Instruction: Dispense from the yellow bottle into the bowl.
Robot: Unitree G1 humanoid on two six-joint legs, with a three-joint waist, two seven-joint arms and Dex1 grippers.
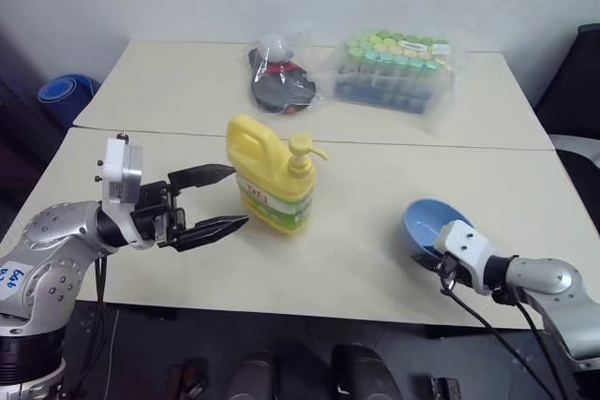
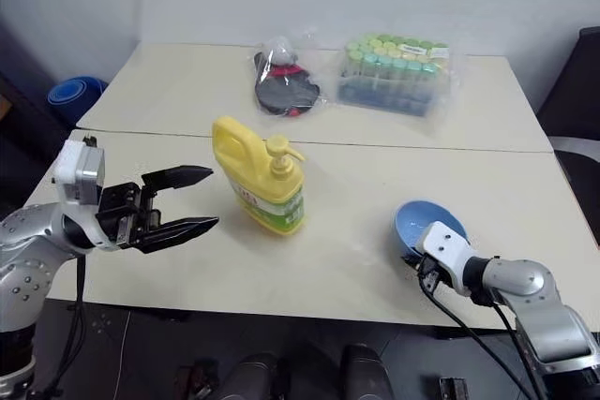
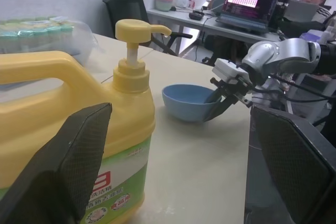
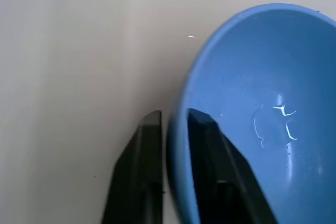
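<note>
The yellow bottle (image 1: 272, 180) stands upright on the near table, pump nozzle pointing toward the bowl. My left gripper (image 2: 214, 198) is open just left of it, level, its fingers (image 3: 79, 161) spread about as wide as the bottle, which is not between them. The light-blue bowl (image 1: 427, 222) sits near the front right edge of the table. My right gripper (image 4: 173, 116) is shut on the bowl's near rim, one finger inside and one outside. In the left wrist view the bowl (image 3: 186, 100) is seen past the bottle (image 3: 79, 114).
A pack of green-capped tubes (image 1: 394, 72) and a dark item wrapped in clear plastic (image 1: 279, 81) lie on the far table. A seam divides the two tables (image 1: 469, 170). People sit at a desk with a laptop (image 3: 247, 1) off to the right.
</note>
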